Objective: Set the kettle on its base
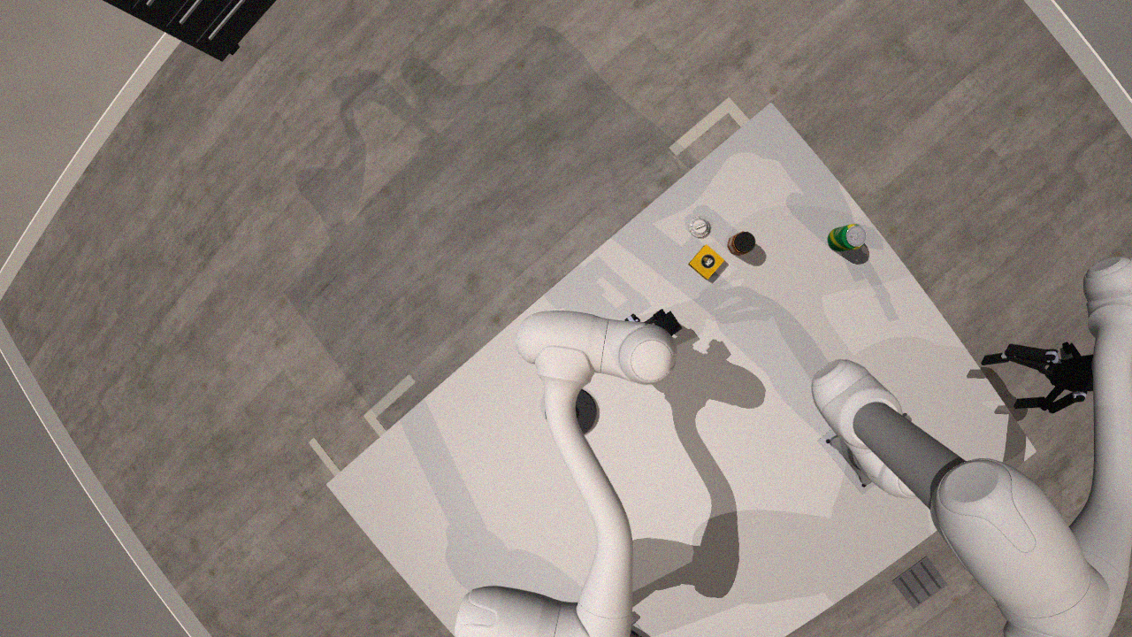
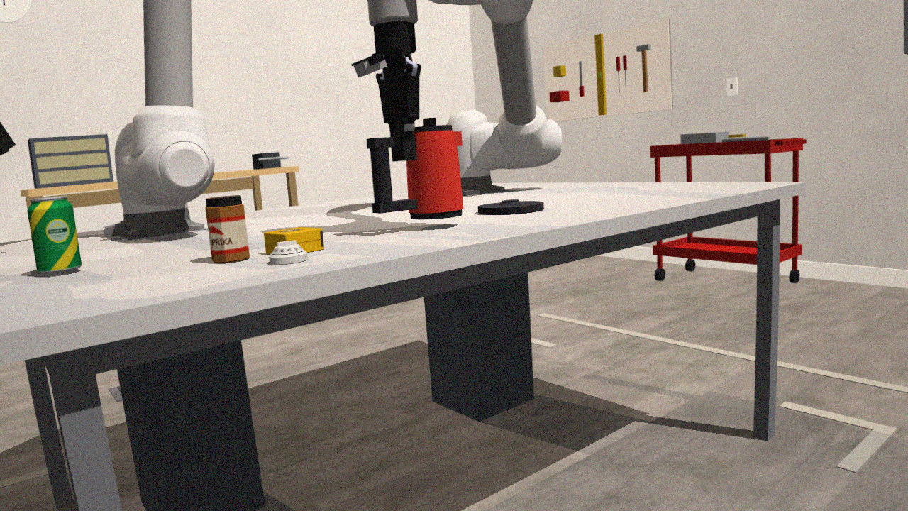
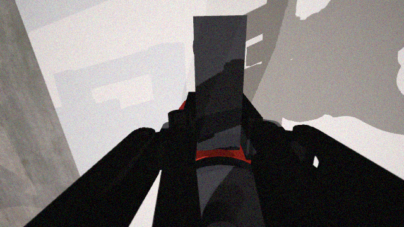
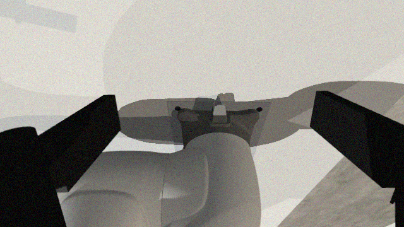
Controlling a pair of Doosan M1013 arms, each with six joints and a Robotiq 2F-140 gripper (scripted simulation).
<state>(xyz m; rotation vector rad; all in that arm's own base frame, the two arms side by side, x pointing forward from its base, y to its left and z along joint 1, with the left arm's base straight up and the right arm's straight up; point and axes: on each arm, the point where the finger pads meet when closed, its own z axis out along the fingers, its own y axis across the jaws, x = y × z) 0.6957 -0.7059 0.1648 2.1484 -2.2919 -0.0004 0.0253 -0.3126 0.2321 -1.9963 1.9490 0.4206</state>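
The red kettle (image 2: 435,174) (image 3: 221,154) with black lid and handle hangs upright, its bottom slightly above the table in the exterior view. In the top view the left arm hides most of it. My left gripper (image 2: 404,147) (image 3: 214,106) is shut on the top part of the kettle's handle (image 2: 381,177) (image 3: 219,47). The round black base (image 2: 511,208) (image 1: 587,410) lies on the table beside the kettle, with its low stud (image 2: 510,201) on top; the left arm partly covers it in the top view. The kettle's underside ring is hidden. My right gripper (image 1: 1003,381) (image 4: 214,111) is open and empty near the table's edge.
A yellow box (image 1: 705,262) (image 2: 295,239), white dial (image 1: 699,227) (image 2: 289,254), paprika jar (image 1: 741,242) (image 2: 226,230) and green can (image 1: 845,237) (image 2: 54,235) stand on the table (image 1: 506,475), away from the base. The left arm (image 1: 581,451) reaches over the base.
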